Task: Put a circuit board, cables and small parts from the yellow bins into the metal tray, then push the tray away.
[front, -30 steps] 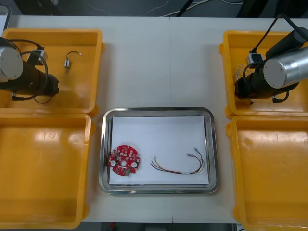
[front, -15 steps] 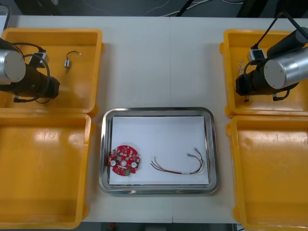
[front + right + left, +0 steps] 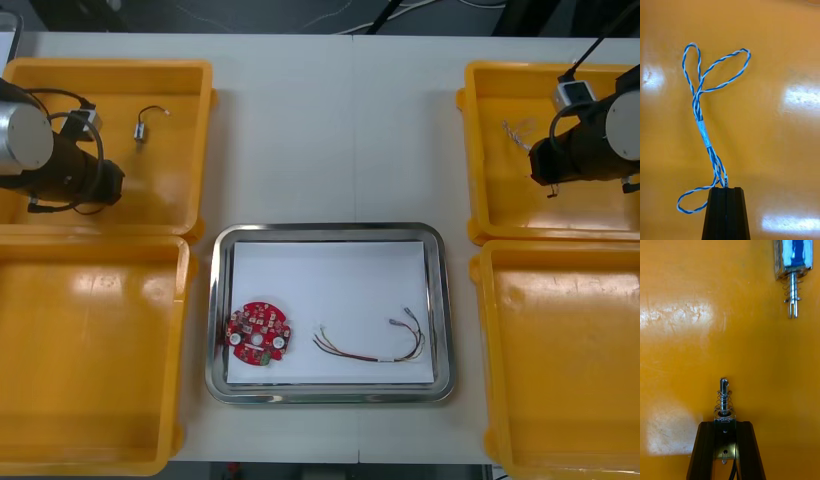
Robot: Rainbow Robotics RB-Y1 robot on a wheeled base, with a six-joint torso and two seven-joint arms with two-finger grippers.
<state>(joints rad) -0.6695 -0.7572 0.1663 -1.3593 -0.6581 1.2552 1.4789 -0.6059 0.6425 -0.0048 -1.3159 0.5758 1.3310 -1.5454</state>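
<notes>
Over the far left yellow bin (image 3: 170, 190), my left gripper (image 3: 725, 423) is shut on a small metal part (image 3: 724, 401) with a spring and pin that stick out past the fingertips. A second small metal part (image 3: 793, 266) lies farther ahead on the bin floor and is also seen from the front (image 3: 141, 128). My right gripper (image 3: 726, 189) is shut on one end of the twisted blue and white cable (image 3: 702, 127), whose loops trail over the far right yellow bin (image 3: 480, 100). The cable (image 3: 515, 133) shows beside the right arm (image 3: 585, 150).
The metal tray (image 3: 325, 232) stands at the middle, white inside, holding a round red circuit board (image 3: 258, 333) and a red and yellow cable (image 3: 375, 345). The near left bin (image 3: 90, 350) and the near right bin (image 3: 560, 370) flank it.
My left gripper has closed on the small metal part. My right gripper has shut on the blue and white cable and moved right with it.
</notes>
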